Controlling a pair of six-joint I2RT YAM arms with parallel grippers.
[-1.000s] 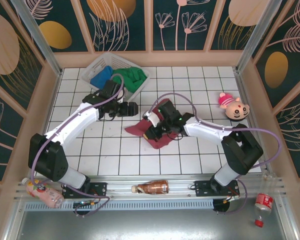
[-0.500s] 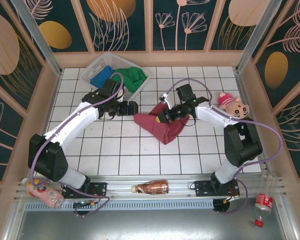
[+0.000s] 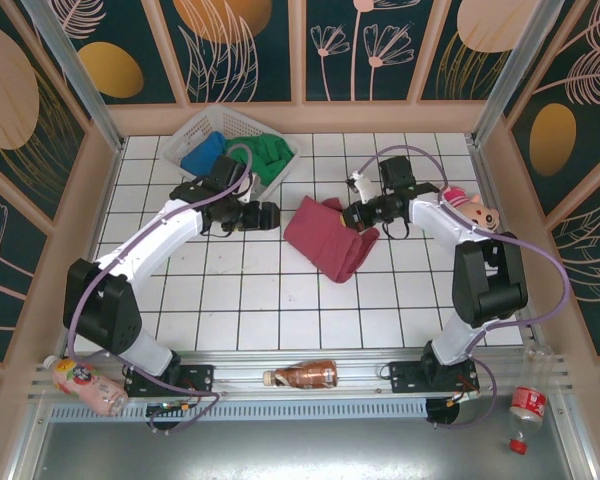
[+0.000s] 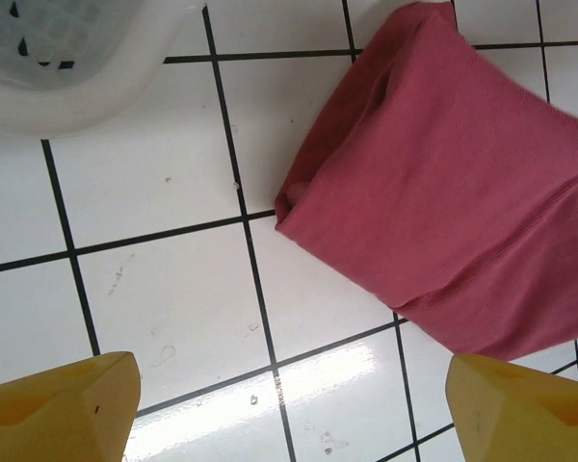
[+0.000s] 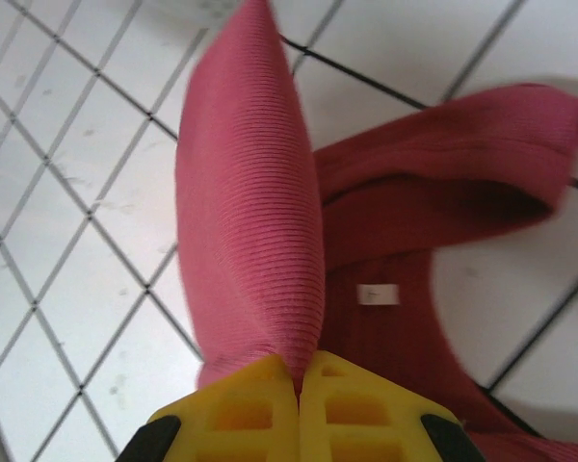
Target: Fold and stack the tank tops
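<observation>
The maroon-red tank top (image 3: 325, 235) lies crumpled on the tiled table (image 3: 230, 300) near the middle. My right gripper (image 3: 355, 212) is shut on an edge of it at its upper right; in the right wrist view the cloth (image 5: 250, 241) rises in a ridge from between the yellow fingers (image 5: 241, 409). My left gripper (image 3: 270, 216) hovers just left of the top, open, with bare tile between its yellow fingertips (image 4: 67, 409); the red cloth (image 4: 453, 202) lies ahead of it. A blue tank top (image 3: 202, 155) and a green tank top (image 3: 270, 155) sit in the basket.
The white lattice basket (image 3: 205, 122) stands at the back left, its rim (image 4: 67, 96) close to my left gripper. A pink plush toy (image 3: 470, 213) lies at the right beside my right arm. Bottles (image 3: 302, 375) rest on the front rail.
My right gripper has carried the red top's edge up and to the right, dragging the cloth farther back. The left gripper has stayed almost in place, open.
</observation>
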